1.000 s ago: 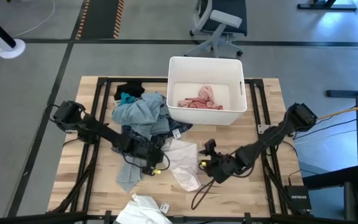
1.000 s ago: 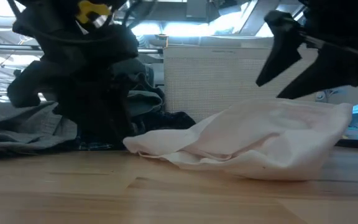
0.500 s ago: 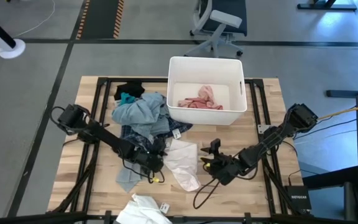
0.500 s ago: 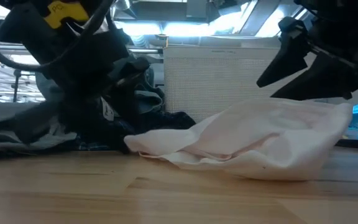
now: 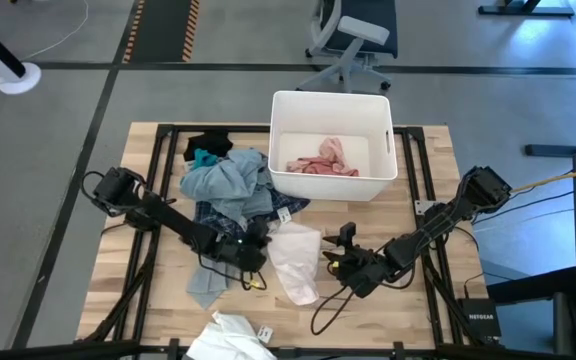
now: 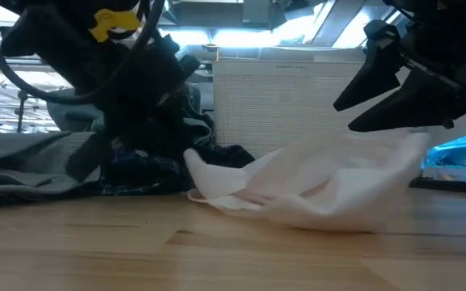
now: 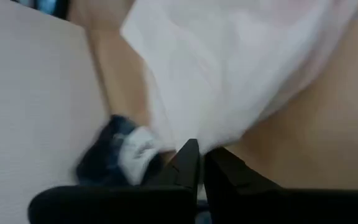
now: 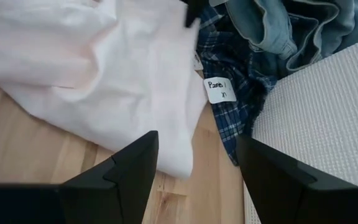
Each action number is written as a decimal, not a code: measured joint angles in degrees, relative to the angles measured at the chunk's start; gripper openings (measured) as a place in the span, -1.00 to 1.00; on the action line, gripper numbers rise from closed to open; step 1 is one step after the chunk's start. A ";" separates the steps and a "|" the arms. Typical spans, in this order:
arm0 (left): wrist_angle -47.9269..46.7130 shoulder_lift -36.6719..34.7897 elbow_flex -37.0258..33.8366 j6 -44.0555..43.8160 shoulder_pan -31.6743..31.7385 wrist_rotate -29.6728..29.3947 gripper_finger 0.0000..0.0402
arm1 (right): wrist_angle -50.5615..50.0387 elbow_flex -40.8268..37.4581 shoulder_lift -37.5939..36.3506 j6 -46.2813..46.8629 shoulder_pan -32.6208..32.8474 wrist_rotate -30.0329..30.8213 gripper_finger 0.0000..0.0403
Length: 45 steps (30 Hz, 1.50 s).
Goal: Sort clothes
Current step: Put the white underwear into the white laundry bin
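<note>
Your left gripper [image 5: 259, 243] is pinching the edge of the white garment [image 5: 294, 262] at mid-table, its jaws closed tight on the cloth; the wrist view is showing the fabric [image 7: 229, 68] bunching right at the fingertips. Your right gripper [image 5: 340, 252] is hovering just beside the same garment with its jaws standing wide apart, holding nothing. Behind it, the dark blue plaid garment [image 8: 232, 93] with a small white tag [image 8: 216, 90] is lying against the white bin [image 5: 383, 165], where a pink garment [image 5: 320, 160] is sitting. A light blue-grey garment [image 5: 223, 180] is lying heaped left of the bin.
</note>
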 joint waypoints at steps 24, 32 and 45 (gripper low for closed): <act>13.48 -0.32 -0.02 5.03 12.44 4.98 -0.93 | 1.03 0.00 0.02 -0.05 0.00 -0.70 0.17; 8.77 -0.58 0.00 -0.20 11.41 4.92 -0.60 | 1.67 0.02 1.69 -0.04 0.00 -1.24 0.17; -8.50 -13.80 0.00 -23.02 2.21 5.53 -0.19 | 16.13 0.09 4.69 -0.60 0.02 -20.44 0.17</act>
